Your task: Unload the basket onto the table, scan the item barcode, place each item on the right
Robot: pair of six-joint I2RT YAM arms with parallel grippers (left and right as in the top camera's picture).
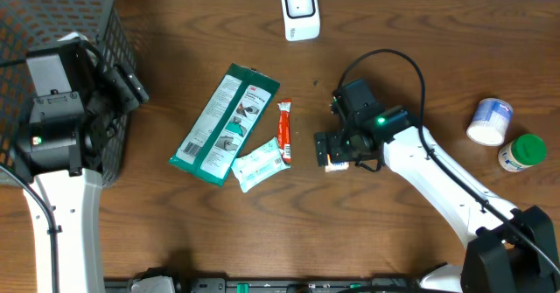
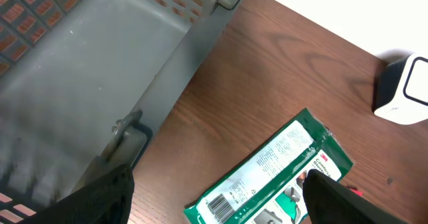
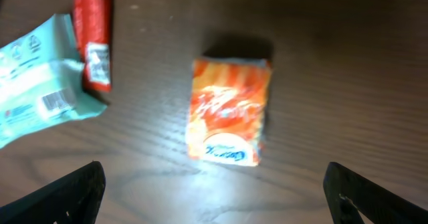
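The small orange packet (image 3: pixel 227 110) lay flat on the table (image 1: pixel 420 31), right of centre, directly beneath my right end effector (image 3: pixel 217 194). On the right wrist camera I saw its printed face turned up and slightly blurred, and I could make out no barcode on it. The two fingers (image 3: pixel 80 194) stood far apart at the lower corners of that view, clear of the packet and gripping nothing. From overhead only a sliver of orange showed under the arm.

Just to the packet's left was a red stick sachet (image 1: pixel 284 131), lying roughly lengthwise away from me. Its lower end touched a pale teal wipes pack (image 1: pixel 260 163) that showed a small barcode label. Left of those lay a long green package (image 1: pixel 225 122), set diagonally, with a barcode near its lower end on the left wrist camera.

The white scanner (image 1: pixel 299 11) stood upright at the far edge of the table, well apart from the orange packet.

My left end effector (image 2: pixel 224 200) hung beside the grey basket (image 1: pixel 52 13) at the far left, fingers spread wide and empty. At the far right sat a white tub (image 1: pixel 489 121) and, beside it, a green-capped bottle (image 1: pixel 523 151).
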